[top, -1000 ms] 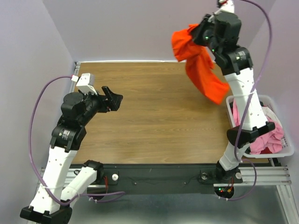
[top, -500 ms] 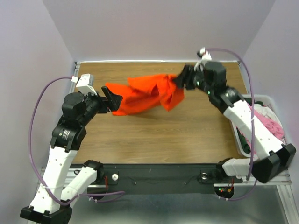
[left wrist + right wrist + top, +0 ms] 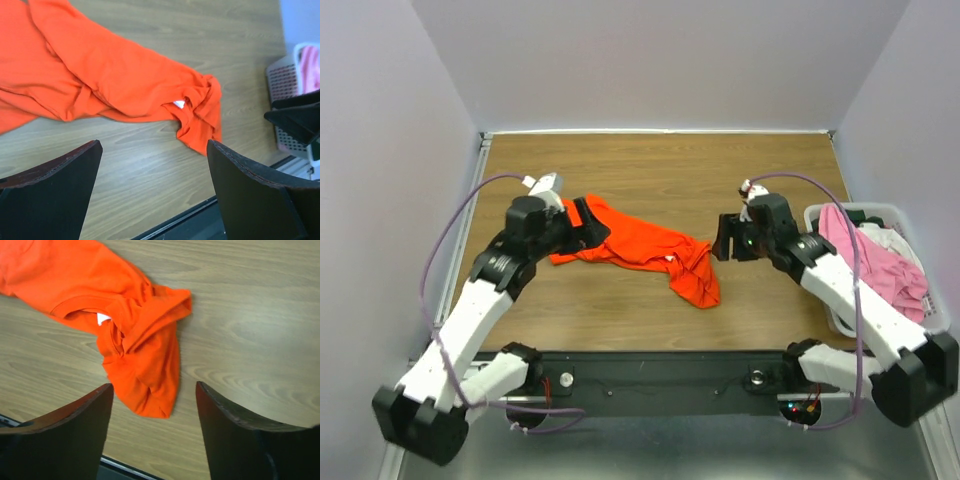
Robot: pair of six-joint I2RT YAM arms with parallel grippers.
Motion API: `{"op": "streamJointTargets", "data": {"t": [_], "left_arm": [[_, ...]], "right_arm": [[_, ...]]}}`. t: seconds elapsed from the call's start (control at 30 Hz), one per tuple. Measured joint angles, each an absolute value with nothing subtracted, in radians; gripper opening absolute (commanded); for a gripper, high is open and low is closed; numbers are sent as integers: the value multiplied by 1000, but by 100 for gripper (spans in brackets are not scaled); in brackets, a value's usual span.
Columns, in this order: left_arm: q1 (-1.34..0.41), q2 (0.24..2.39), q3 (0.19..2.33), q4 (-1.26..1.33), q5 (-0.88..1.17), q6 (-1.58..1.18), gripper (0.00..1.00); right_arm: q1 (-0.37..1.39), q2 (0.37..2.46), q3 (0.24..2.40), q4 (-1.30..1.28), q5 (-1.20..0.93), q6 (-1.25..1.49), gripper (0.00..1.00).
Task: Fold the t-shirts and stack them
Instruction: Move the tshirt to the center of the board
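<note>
**ORANGE T-SHIRT ON WORKTOP: PINCER ALIGNMENT BEFORE SPREADING**

Locate the orange t-shirt (image 3: 640,248) on the worktop (image 3: 660,165), crumpled and unfolded, near the middle of the top view. Read its long axis as running from 10 o'clock to 4 o'clock. Note one end bunched at 10 o'clock and the collar lump (image 3: 695,280), with its white label (image 3: 179,104), twisted at 4 o'clock.

Check the left pincer (image 3: 592,222): fingers wide apart, nothing between them, positioned at the 10 o'clock end of the garment. From this pincer, expect the cloth to stretch away toward 4 o'clock. Treat contact with the cloth as absent, the pincer being held above it.

Check the right pincer (image 3: 722,242): fingers apart, clamped on nothing, standing just beside the collar lump. From this pincer, find the lump at about 8 o'clock and the rest of the garment toward 9 and 10 o'clock. In the right wrist view, find the lump framed between the two fingers, ahead of them, not gripped.

Judge the left arm nearer to the cloth overall and the right arm nearer to the collar. With one pincer at each end of the long axis, take flattening as the probable next step: reach over the middle of the garment with the right pincer. Beware doubled layers at the collar lump.

Disregard the white bin (image 3: 835,322) at 3 o'clock, holding a pink t-shirt (image 3: 875,265), apart from the orange one.
</note>
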State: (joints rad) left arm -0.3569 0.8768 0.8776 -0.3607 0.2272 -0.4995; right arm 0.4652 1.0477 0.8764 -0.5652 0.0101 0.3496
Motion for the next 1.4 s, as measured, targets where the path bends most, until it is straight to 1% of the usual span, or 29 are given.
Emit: {"op": "streamJointTargets", "data": {"t": [0.07,0.1,0.17,0.27,0.43,0.57,0.6,0.67,0.7,0.83,0.9,0.97,1.0,1.03,1.07,1.1,1.4], "left_arm": [[-391,953,878,-334,195,-520,91],[-405,995,878,-326,171,-537,82],[-410,1052,875,-317,118,-560,78],[-350,1063,838,-274,86,-598,79],[-102,1057,778,-215,99,-612,82],[-59,1096,767,-188,133,-598,82],[-57,1104,761,-181,140,-597,82],[-54,1121,744,-173,153,-592,82],[-51,1127,735,-172,156,-589,82],[-46,1130,720,-168,160,-577,82],[-44,1130,719,-164,160,-572,82],[-43,1130,720,-160,160,-567,82],[-42,1130,720,-160,160,-563,82],[-42,1130,719,-160,160,-561,82],[-42,1130,720,-160,160,-557,82],[-42,1130,719,-160,160,-553,82],[-42,1148,720,-160,173,-526,83]], "right_arm": [[474,1148,933,-564,-20,311,68],[487,1201,968,-569,-25,280,67],[527,1297,1030,-569,-27,234,67],[606,1422,1126,-559,-36,177,67],[699,1602,1241,-473,-69,120,66],[760,1748,1324,-440,-74,91,64],[770,1782,1349,-433,-75,84,61],[805,1862,1400,-409,-76,74,60],[824,1903,1423,-403,-74,70,58],[866,2008,1480,-391,-60,56,54],[875,2040,1496,-390,-57,49,44],[877,2062,1505,-389,-47,43,31],[876,2069,1510,-389,-36,43,16],[876,2071,1512,-387,-25,39,8],[876,2070,1512,-388,-10,33,2],[876,2068,1512,-388,8,35,1],[858,2000,1514,-388,180,-10,1]]}}
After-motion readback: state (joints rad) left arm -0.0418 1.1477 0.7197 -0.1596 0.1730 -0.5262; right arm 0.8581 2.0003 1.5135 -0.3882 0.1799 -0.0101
